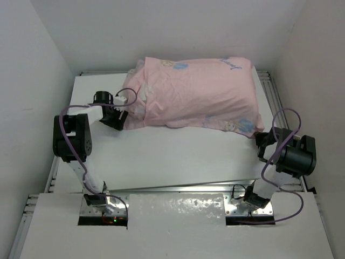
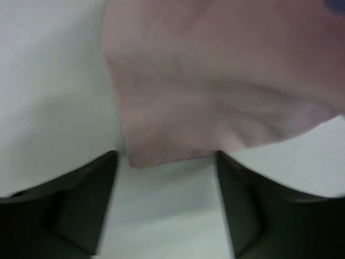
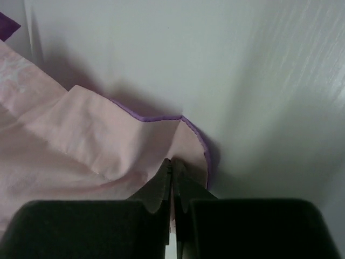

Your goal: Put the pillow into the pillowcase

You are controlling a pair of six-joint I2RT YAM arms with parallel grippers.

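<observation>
The pillowcase [image 1: 194,91] lies plump at the back of the table, pale pink side out, with faint blue prints and a purple hem. The pillow is hidden under it; I cannot tell whether the paler strip at its left end is pillow. My left gripper [image 1: 119,121] is open at the case's near left corner. In the left wrist view its gripper [image 2: 167,162] has that pink corner [image 2: 215,81] just beyond the fingertips, not held. My right gripper [image 1: 261,141] is at the near right corner. The right wrist view shows this gripper [image 3: 172,162] shut on the pink fabric [image 3: 81,140] by the hem.
The white table [image 1: 178,156] spreads in front of the pillowcase. White walls close in on the left, back and right. A metal rail [image 1: 275,97] runs along the table's right edge. The arm bases stand at the near edge.
</observation>
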